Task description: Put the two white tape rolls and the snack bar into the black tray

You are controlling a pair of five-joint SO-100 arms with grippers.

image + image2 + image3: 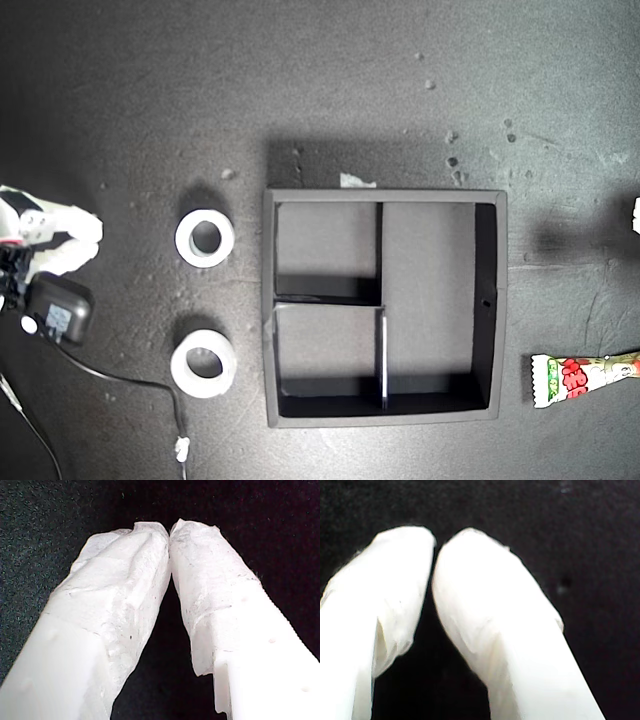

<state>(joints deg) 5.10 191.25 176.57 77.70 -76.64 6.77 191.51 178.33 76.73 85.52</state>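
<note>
Closest to each wrist camera are tape-wrapped fingers: my first gripper (170,530) has its tips pressed together on nothing, and my second gripper (435,547) is likewise closed and empty, over bare dark mat. Farther out, an arm (45,240) waits at the exterior view's left edge, well clear of the work. Two white tape rolls (205,238) (204,364) lie just beside the black tray (385,197), which holds nothing. At the exterior view's right edge, the snack bar (583,376) rests apart from the tray. Nothing is placed yet, I judge.
</note>
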